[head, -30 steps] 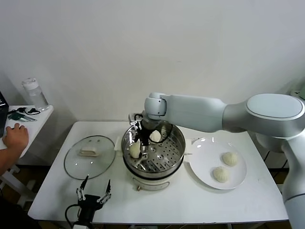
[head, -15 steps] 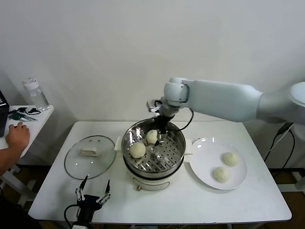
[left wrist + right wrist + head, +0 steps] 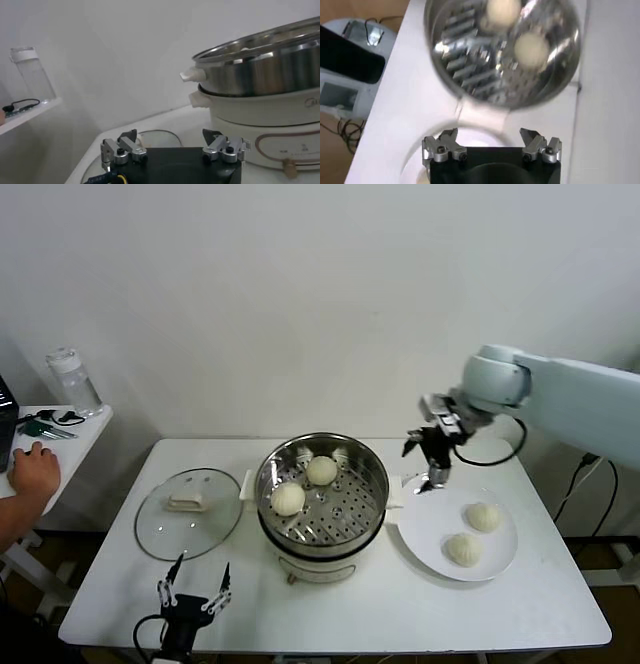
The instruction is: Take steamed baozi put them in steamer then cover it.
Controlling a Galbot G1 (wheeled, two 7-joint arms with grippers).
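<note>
The steamer stands mid-table with two baozi on its perforated tray. Two more baozi lie on the white plate to its right. My right gripper hangs open and empty above the gap between steamer and plate. Its wrist view shows the steamer, both baozi in it, and the open right gripper. The cover lies flat to the left of the steamer. My left gripper rests open near the front edge, facing the back wall.
A side table at the far left carries a clear bottle and keys, and a person's hand rests on it. A black cable hangs beyond the table's right side.
My right gripper has left a baozi in the steamer, risen out open, and swung right toward the plate. The left arm has not moved.
</note>
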